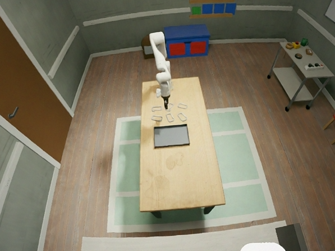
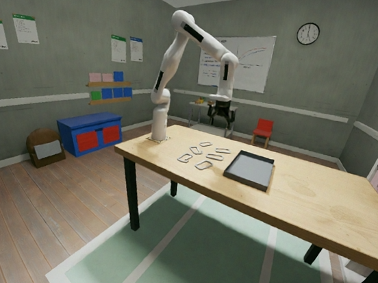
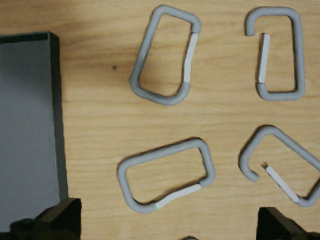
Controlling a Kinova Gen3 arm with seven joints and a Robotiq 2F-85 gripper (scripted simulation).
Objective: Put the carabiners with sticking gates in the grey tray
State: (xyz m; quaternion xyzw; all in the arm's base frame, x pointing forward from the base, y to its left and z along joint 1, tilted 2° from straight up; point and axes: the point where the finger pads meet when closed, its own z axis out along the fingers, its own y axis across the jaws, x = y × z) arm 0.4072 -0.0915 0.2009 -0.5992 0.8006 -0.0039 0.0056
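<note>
My gripper [image 1: 166, 107] [image 2: 220, 120] [image 3: 169, 223] is open and empty, raised above the carabiners. In the wrist view, the upper centre carabiner [image 3: 145, 50] and the lower centre carabiner [image 3: 162, 152] have closed gates. The upper right carabiner [image 3: 299, 55] has its gate standing open inward. The carabiner at the right edge [image 3: 295, 144] also has its gate open inward. Two more carabiners lie on the right in the top view; their gates are too small to judge. The grey tray [image 1: 172, 146] [image 2: 246, 182] [image 3: 59, 120] holds nothing.
The carabiners lie in two rows on the wooden table [image 1: 179, 184] [image 2: 310, 200], between the arm's base and the tray. The tray has raised dark walls. A blue cabinet [image 1: 185, 31] and a trolley [image 1: 318, 70] stand away from the table.
</note>
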